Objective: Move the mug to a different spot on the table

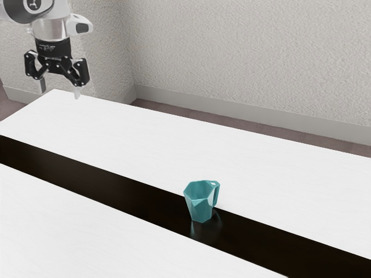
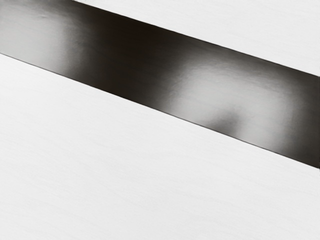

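- Exterior view puts your gripper (image 1: 58,91) high over the far corner of the table (image 1: 261,156), at the exterior view's left. Its jaws are spread wide with nothing between them.
- The mug (image 1: 202,201) stands well apart from the gripper, toward the exterior view's right. It sits on the glossy black stripe (image 1: 116,179) that crosses the white top.
- The step in hand looks like the approach. Carry the hand across at height, stop it above the mug, and only then descend.
- In the wrist view the stripe (image 2: 200,85) runs slantwise under the hand. Follow it as a guide line until the mug comes under the camera.
- The mug is upright, with its long axis vertical and its mouth facing up.
- Its small handle (image 1: 216,185) sits near the rim. It points to the exterior view's right and a little toward the far wall.
- Turn the wrist so the fingers close across the body, clear of the handle.
- The sides are faceted, so aim each pad at a flat face opposite the other. A ridge would probably let the mug twist.
- Leave the jaws wide until they straddle the mug.
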